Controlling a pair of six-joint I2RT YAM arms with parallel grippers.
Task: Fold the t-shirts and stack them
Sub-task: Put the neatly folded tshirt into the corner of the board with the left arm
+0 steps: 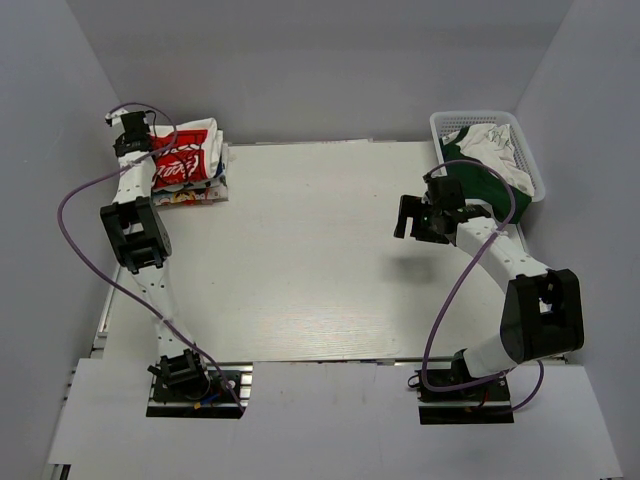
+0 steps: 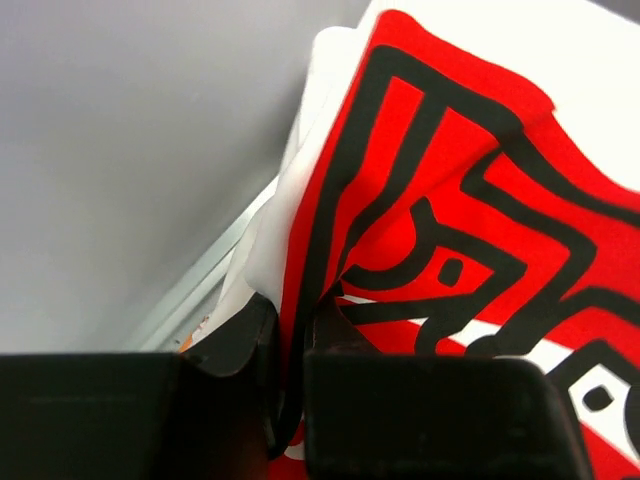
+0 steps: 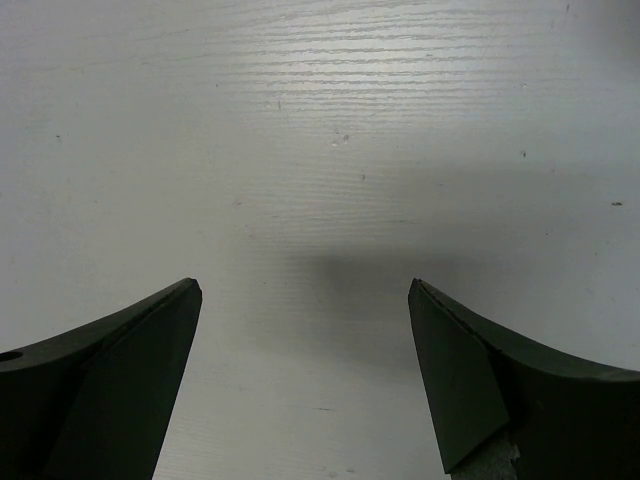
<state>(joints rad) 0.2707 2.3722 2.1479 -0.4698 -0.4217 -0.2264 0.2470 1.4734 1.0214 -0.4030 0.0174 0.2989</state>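
Note:
A folded white t-shirt with a red logo panel point(image 1: 187, 155) lies on a small pile at the table's far left corner. Another folded cloth point(image 1: 195, 195) shows beneath it. My left gripper point(image 1: 148, 146) sits at the pile's left edge. In the left wrist view it point(image 2: 290, 335) is shut on a fold of the red and white shirt point(image 2: 480, 190), and the cloth runs down between the two black fingers point(image 2: 235, 335). My right gripper point(image 1: 414, 218) hovers over the right half of the table. It is open point(image 3: 305, 295) with only bare tabletop point(image 3: 320, 150) between its fingers.
A white plastic basket point(image 1: 440, 125) at the far right corner holds crumpled white cloth point(image 1: 492, 145) and dark green cloth point(image 1: 480, 180). Grey walls close in the left, right and far sides. The left arm's purple cable point(image 1: 75, 190) loops out beside the left wall.

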